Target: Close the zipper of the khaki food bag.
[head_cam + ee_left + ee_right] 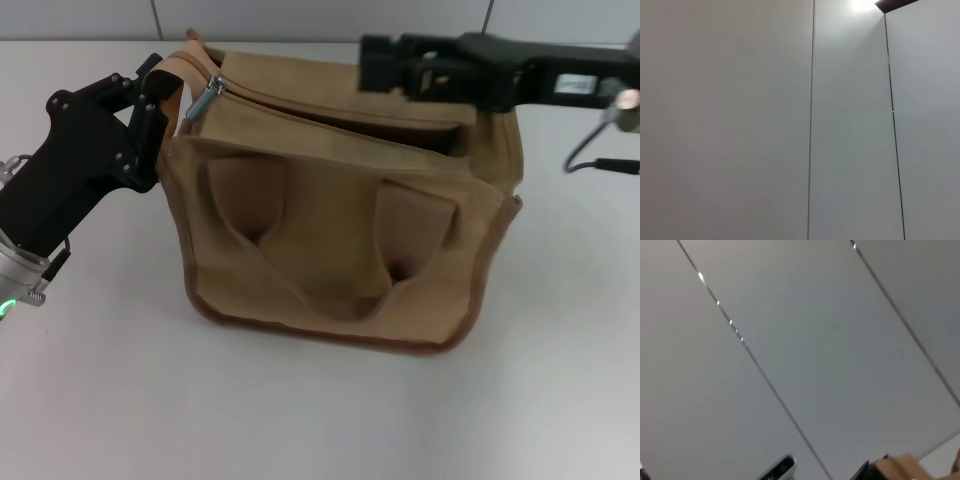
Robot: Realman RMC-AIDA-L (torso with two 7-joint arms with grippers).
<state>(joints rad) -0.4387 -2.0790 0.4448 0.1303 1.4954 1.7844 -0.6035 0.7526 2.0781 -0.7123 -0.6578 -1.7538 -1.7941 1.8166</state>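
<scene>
Head view, left to right. The left gripper [150, 100] reaches in from the left edge and meets the left end of the bag [340, 215], where a strap [172, 70] loops over the top corner. Its black fingers [150, 120] sit against the fabric at that corner and pinch the cloth.

Just beside them lies the silver slider [207, 97] of the zipper [330, 125], at the left end of the track. From there the zipper runs rightward with its two sides apart, so the bag's mouth gapes open and dark along most of its length.

The bag stands upright at the middle of the white table [100, 400], front face toward the camera, with a flat handle [330, 285] drooping in a U across the front and brown piping along the lower edge.

The right gripper [385, 65] comes in from the right edge, level with the far rim of the bag and above its back right part. How far its jaws are parted cannot be told.

Both wrist views show mostly pale wall panels; the right wrist view catches a tan corner of the bag at one edge.
</scene>
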